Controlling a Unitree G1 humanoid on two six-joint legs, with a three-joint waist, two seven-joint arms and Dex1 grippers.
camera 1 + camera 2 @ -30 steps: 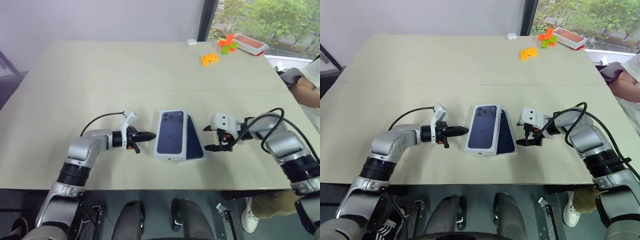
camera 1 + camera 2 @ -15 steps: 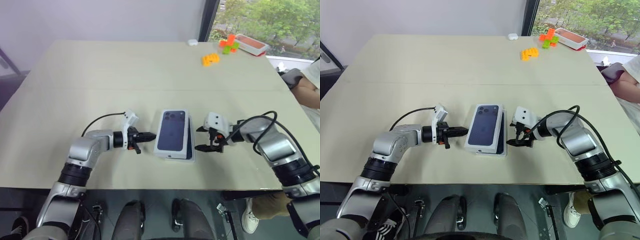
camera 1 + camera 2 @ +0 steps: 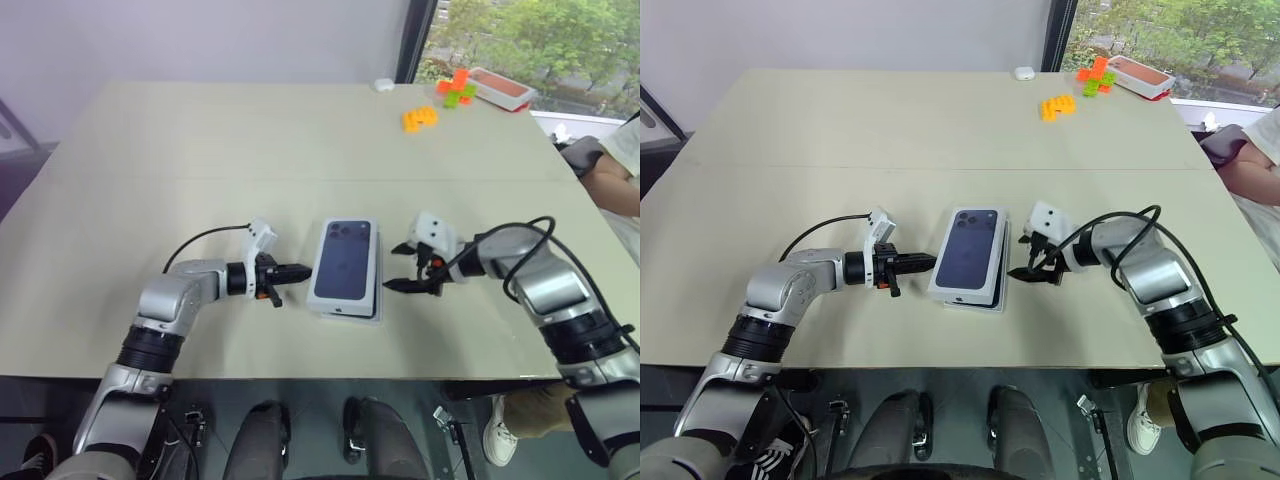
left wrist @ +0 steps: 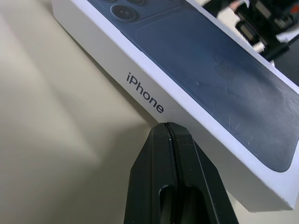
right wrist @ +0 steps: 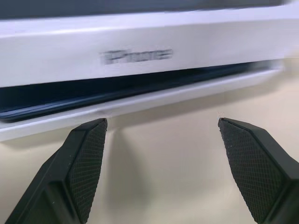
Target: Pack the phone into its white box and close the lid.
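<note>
Phone (image 5: 117, 93) lies in the white box (image 5: 140, 100) mid-bench (image 3: 300, 130), the lid (image 3: 346, 262) resting above, not seated. My closed left pincer (image 3: 297, 270) braces the lid's side, I judge; the right pincer (image 3: 402, 268) stands open, ready to align.

The right claw (image 5: 161, 163) stands wide apart over the beige desk (image 5: 163, 158), facing the white cardboard lid (image 5: 140, 53) raised above the white box (image 5: 140, 105); a dark phone edge (image 5: 93, 93) shows in the gap.
</note>
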